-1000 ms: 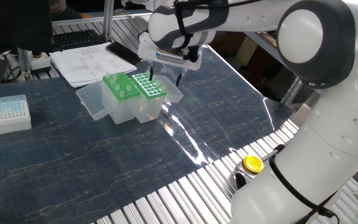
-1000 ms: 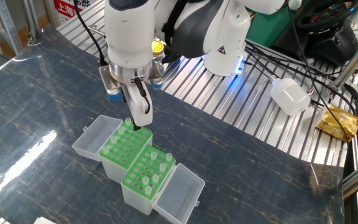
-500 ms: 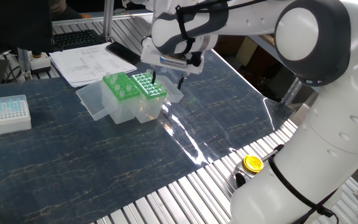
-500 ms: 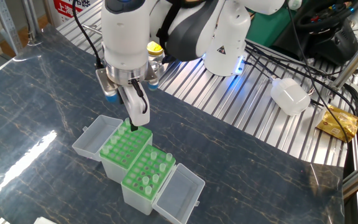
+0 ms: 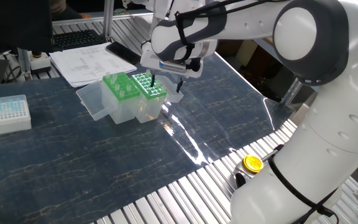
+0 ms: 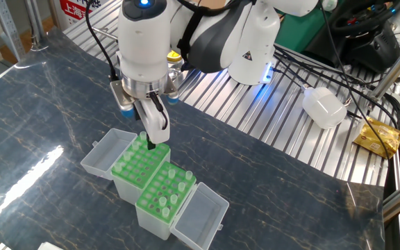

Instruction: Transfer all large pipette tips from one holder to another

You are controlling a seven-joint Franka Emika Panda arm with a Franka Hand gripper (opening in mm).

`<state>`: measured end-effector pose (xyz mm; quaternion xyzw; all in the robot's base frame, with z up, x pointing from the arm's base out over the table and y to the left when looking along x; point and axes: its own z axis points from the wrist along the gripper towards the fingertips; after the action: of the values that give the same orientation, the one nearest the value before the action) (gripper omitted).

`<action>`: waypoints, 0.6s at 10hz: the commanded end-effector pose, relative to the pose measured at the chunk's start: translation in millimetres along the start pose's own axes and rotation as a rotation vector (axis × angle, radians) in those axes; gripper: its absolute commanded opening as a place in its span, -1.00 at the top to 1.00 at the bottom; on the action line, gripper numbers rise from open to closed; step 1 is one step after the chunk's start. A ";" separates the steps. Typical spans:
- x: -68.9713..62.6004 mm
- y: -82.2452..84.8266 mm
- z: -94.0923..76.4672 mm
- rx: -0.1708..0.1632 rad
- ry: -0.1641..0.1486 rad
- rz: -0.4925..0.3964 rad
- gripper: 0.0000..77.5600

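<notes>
Green-topped clear plastic racks (image 6: 149, 179) sit side by side on my bench (image 6: 40, 125), clear slender tips (image 6: 167, 200) standing in them, gripper (image 6: 151, 142) poised above, its grip unclear.

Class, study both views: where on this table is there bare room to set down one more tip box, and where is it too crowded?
Free: the dark mat between the small white box and the green racks, and the front stretch toward the yellow cap. Crowded: around the racks' open lids, where the tool hangs, and by the papers.
</notes>
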<state>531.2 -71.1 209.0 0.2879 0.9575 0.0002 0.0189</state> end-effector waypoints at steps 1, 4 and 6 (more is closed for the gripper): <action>-1.6 -0.5 -0.1 -0.003 -0.002 -0.001 -1.00; -4.4 -3.1 2.0 -0.015 0.006 -0.006 -1.00; -5.4 -4.1 2.8 -0.022 0.010 -0.006 -1.00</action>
<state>532.8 -77.1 205.1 0.2842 0.9586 0.0114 0.0158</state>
